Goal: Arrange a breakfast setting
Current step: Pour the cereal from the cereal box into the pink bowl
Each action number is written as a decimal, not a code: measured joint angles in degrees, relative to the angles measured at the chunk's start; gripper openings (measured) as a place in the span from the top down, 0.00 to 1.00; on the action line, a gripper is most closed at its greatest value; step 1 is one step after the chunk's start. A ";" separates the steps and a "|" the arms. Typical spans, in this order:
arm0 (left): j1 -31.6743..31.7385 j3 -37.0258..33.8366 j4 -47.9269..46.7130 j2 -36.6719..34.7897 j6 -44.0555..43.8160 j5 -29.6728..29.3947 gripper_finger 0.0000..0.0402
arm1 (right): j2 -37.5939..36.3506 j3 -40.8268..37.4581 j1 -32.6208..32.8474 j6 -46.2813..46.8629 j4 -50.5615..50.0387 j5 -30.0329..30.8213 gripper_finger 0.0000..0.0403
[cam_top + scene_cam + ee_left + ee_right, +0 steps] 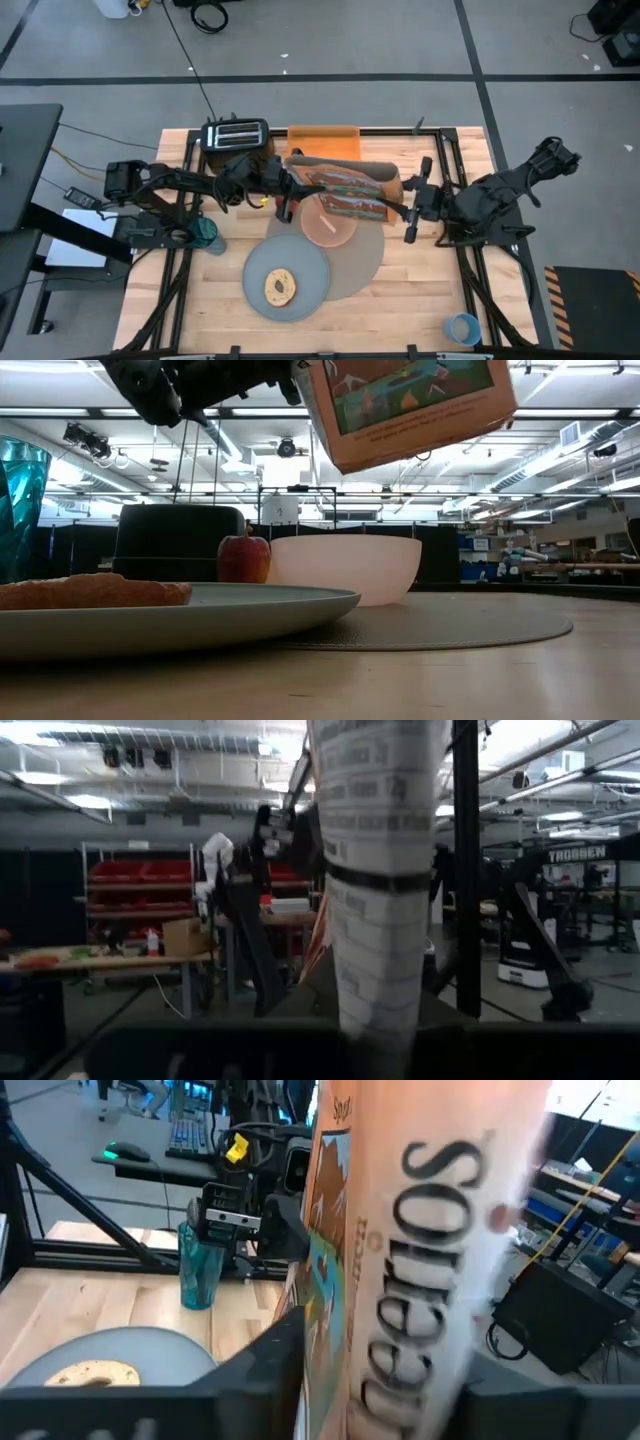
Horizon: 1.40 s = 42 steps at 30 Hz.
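Cereal box (420,1280) — "Cheerios" lettering

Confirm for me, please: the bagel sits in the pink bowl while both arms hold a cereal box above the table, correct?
Not quite. The bagel lies on the grey plate, not in the pink bowl, as the high view shows. The cereal box is indeed up above the table between both arms.

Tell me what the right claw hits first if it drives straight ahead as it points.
The cereal box, directly before the right claw, above the pale pink bowl. Beyond it probably the left claw; depth is unclear.
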 joint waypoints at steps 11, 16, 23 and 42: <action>3.73 0.02 0.66 -10.59 0.76 1.22 0.98 | -5.39 -2.36 1.49 14.64 -17.17 0.58 0.30; 5.31 0.07 1.29 -14.50 0.88 1.17 0.98 | -6.82 -9.93 0.57 18.15 -15.83 1.25 0.23; 4.38 0.07 3.14 -14.88 0.50 0.79 0.98 | -6.67 -22.83 -4.10 11.67 10.33 3.31 0.12; 0.66 0.09 10.23 -12.25 2.06 -2.19 0.97 | -6.16 -30.88 -14.56 -15.35 59.34 -24.97 0.05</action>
